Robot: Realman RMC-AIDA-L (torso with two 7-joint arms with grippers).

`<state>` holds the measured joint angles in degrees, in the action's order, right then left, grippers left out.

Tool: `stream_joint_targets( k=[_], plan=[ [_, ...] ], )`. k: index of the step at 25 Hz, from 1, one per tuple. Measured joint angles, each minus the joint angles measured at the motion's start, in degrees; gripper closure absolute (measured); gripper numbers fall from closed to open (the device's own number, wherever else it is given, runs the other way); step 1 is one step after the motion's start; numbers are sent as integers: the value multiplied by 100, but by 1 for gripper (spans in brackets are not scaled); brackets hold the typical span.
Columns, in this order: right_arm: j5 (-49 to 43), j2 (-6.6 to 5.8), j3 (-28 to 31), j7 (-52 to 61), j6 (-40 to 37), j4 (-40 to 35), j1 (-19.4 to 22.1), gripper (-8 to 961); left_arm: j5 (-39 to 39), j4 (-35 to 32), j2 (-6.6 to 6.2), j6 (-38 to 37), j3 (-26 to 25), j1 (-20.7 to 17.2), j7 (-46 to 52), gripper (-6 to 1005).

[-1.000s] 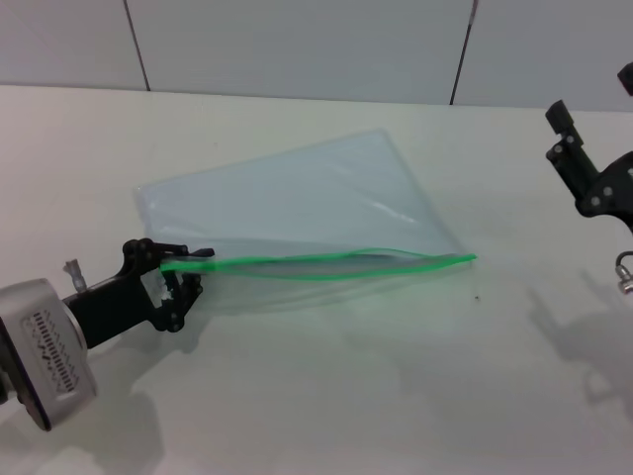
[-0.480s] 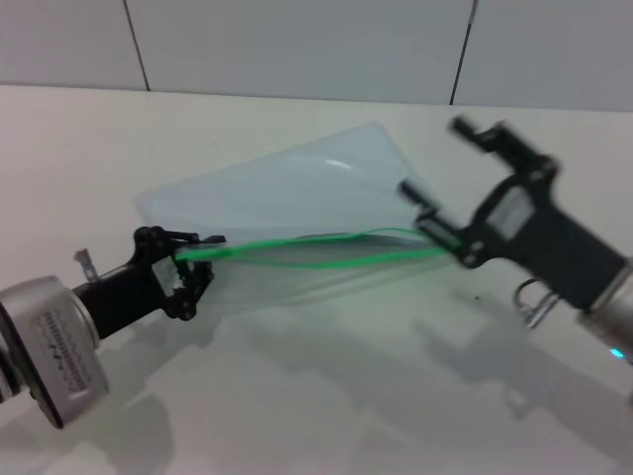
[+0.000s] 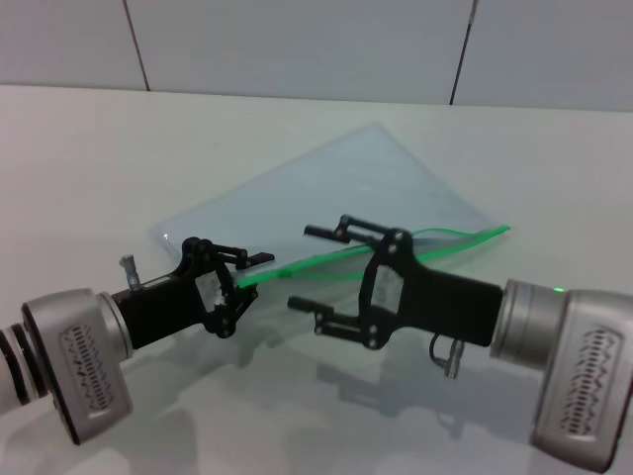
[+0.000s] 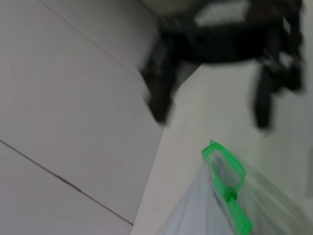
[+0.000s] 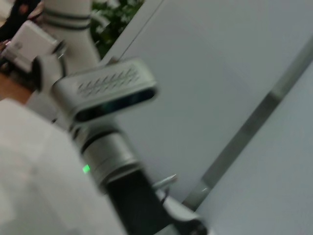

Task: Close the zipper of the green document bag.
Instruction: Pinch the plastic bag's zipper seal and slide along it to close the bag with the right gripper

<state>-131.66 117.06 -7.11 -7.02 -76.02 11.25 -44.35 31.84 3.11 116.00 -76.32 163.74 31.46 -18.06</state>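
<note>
The green document bag (image 3: pixel 366 188), a flat pale translucent pouch, lies on the white table with its near edge lifted. Its zipper (image 3: pixel 435 242) runs as a bright green strip along that edge and gapes open in the middle. My left gripper (image 3: pixel 242 283) is shut on the strip's left end. My right gripper (image 3: pixel 302 266) stands open just to the right of it, one finger above the strip and one below. In the left wrist view the zipper end (image 4: pixel 226 178) and the bag (image 4: pixel 195 218) show close up, with the right gripper (image 4: pixel 220 54) blurred beyond. I cannot make out the slider.
The white table (image 3: pixel 99 158) spreads around the bag, with a grey panelled wall (image 3: pixel 297 40) behind it. The right wrist view shows the left arm (image 5: pixel 105 93) and the wall.
My right arm has swung in from the far right and travelled left along the zipper to near the left gripper. The left gripper and the bag's end have shifted right.
</note>
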Motion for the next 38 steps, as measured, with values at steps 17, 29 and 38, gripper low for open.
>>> stream_joint_targets(
  k=[17, 29, 38],
  plan=[
    [-231, 10, 341, -846, 1069, 379, -174, 318, -99, -74, 4, -122, 0, 41, 4, 944],
    [-273, 10, 377, -987, 1155, 388, -179, 627, -84, -74, -9, -132, 0, 40, 6, 945],
    [-273, 10, 377, -1064, 1160, 460, -180, 685, -78, -74, -8, -132, -4, 35, -10, 944]
  ],
)
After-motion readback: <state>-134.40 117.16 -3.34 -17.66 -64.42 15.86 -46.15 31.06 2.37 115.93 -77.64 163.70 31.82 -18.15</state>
